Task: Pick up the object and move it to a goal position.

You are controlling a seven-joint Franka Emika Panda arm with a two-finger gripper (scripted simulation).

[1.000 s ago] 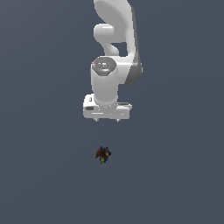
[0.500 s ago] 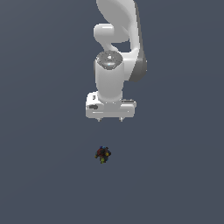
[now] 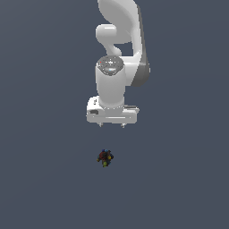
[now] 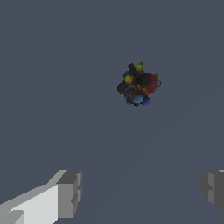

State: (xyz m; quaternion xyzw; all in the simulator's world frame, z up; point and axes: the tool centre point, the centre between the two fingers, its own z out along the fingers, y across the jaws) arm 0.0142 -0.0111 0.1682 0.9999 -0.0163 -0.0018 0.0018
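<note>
Change: gripper (image 3: 112, 125) sits lower than a second ago, nearer the object (image 3: 105, 157).
Jaws: spread wide, holding nothing.
Object: dark red lump with blue and yellow-green specks, on the grey floor (image 3: 40, 179), apart from the fingers (image 4: 70, 192).

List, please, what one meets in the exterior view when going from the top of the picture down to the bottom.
Arm → pincer, open and above the floor → bare floor → object, lying apart from the pincer.
</note>
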